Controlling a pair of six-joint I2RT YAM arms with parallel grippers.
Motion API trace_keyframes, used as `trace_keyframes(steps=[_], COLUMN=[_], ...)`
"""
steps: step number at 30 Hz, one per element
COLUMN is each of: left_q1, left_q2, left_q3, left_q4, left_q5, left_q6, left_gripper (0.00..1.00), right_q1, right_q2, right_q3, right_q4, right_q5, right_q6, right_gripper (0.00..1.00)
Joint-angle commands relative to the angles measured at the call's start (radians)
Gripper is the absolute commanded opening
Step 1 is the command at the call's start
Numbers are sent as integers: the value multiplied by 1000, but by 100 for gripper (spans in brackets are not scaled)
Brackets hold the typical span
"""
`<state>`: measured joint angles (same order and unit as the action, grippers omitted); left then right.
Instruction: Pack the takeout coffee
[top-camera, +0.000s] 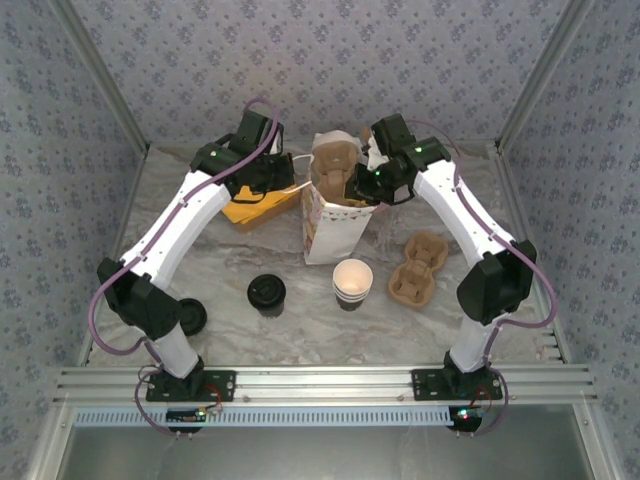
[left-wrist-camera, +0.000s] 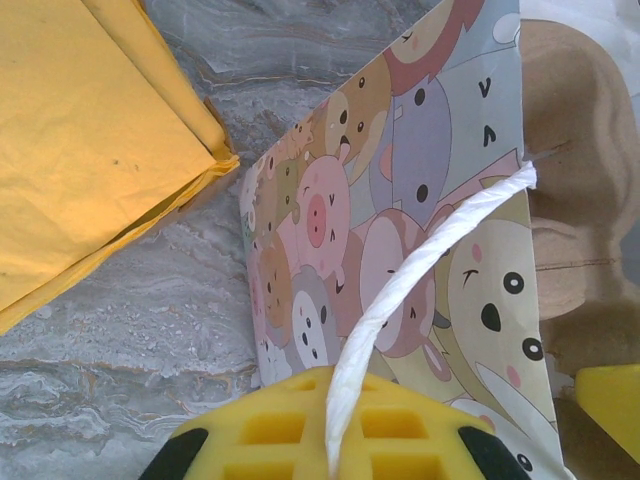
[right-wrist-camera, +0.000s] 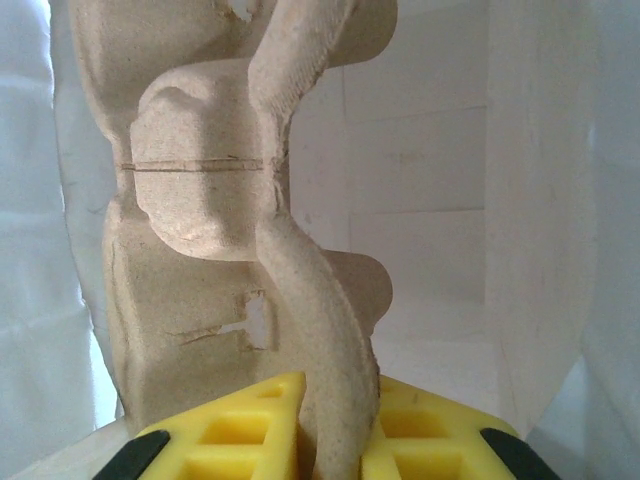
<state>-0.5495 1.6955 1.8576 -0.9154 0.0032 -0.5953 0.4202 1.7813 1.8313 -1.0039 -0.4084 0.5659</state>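
Note:
A stack of small cream-rimmed paper cups stands upright on the table just in front of the cartoon-animal paper bag (top-camera: 328, 228). My left gripper (top-camera: 284, 184) is shut on the bag's white twisted handle (left-wrist-camera: 420, 270), which runs straight into the left gripper (left-wrist-camera: 338, 445) beside the printed bag wall (left-wrist-camera: 400, 190). My right gripper (top-camera: 362, 188) reaches into the bag's mouth and is part open around a brown cardboard carrier (top-camera: 337, 160). A curved wall of that carrier (right-wrist-camera: 200, 200) is between the right gripper's fingers, inside the white bag interior (right-wrist-camera: 450, 200).
A second cardboard carrier (top-camera: 418, 268) lies right of the cups. One black-lidded cup stands left of the stacked cups and a black lid sits by the left arm's base. A yellow envelope (top-camera: 255, 208) (left-wrist-camera: 90, 150) lies left of the bag.

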Motion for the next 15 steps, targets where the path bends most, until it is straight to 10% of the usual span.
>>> trace_keyframes(steps=[1,15], left_q1=[3,3], left_q2=[-31,-25], left_q3=[12,13], left_q4=[9,8], left_q5=[4,3], left_q6=[-3,0], left_gripper=[0,0], right_q1=[-14,-23], right_q2=[-37,-46], right_q3=[-23,-33], right_q4=[24,27], right_q5=[-31,-34], right_q6=[24,31], right_gripper=[17,18])
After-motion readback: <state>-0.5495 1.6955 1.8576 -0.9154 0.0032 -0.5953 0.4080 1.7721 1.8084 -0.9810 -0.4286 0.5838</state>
